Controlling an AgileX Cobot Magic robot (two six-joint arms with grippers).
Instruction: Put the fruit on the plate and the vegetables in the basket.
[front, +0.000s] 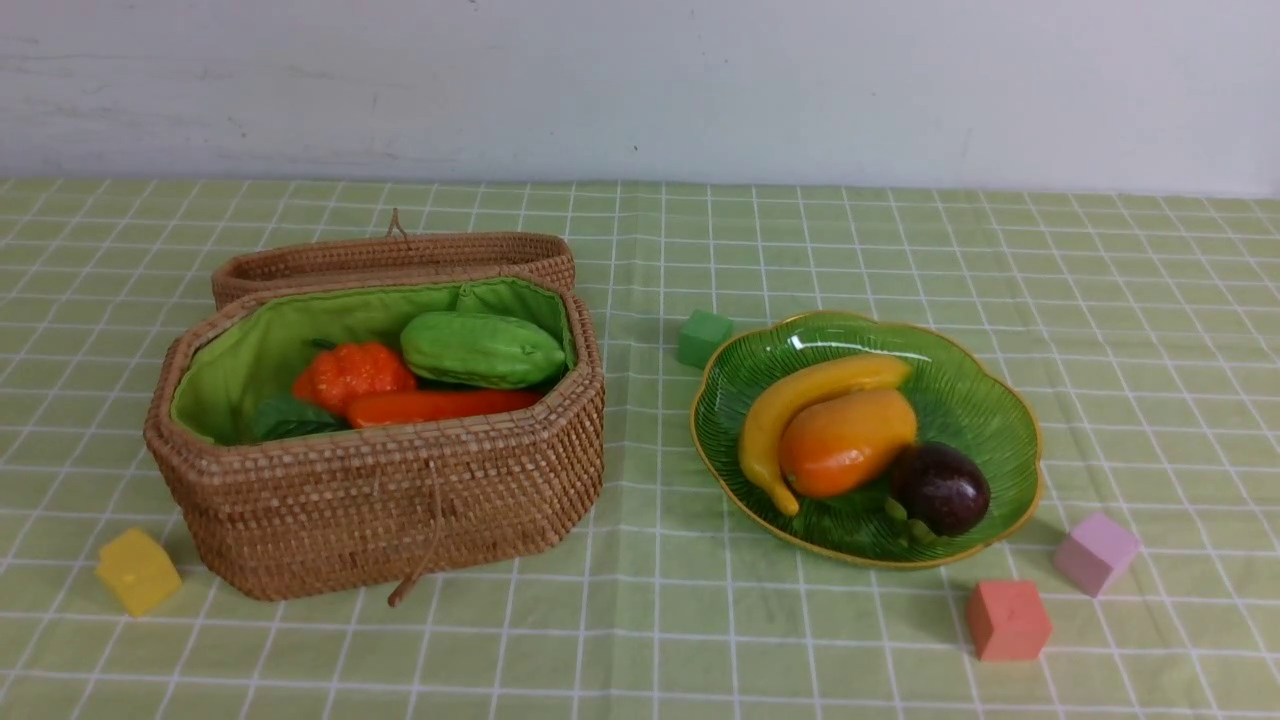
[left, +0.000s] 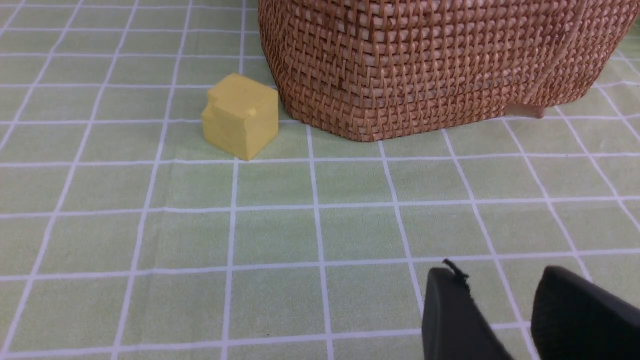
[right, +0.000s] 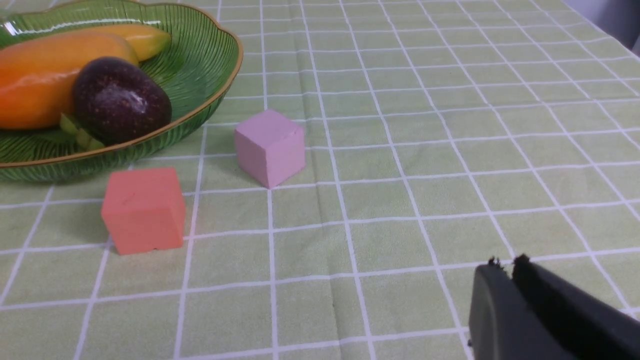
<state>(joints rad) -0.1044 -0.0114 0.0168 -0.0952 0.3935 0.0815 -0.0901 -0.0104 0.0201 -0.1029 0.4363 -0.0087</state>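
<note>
- My left end effector (left: 500, 287) stands apart, holding nothing.
- The brown woven rattan basket (front: 330, 520) holds the ribbed orange pumpkin (front: 360, 374), glossy red pepper (front: 450, 404) and bumpy green gourd (front: 482, 350); I'd grip the gourd, likely stiff, across its middle.
- The scalloped green glass plate (front: 965, 385), probably fragile and slippery, carries the curved yellow banana (front: 762, 430), smooth orange-yellow mango (front: 850, 440) and round purple mangosteen (front: 945, 490).
- My right end effector (right: 507, 267) is together, empty.

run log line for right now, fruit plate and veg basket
fruit: banana, mango, mangosteen on plate | vegetables: pumpkin, pepper, gourd in basket | left fingers: apart, nothing held
</note>
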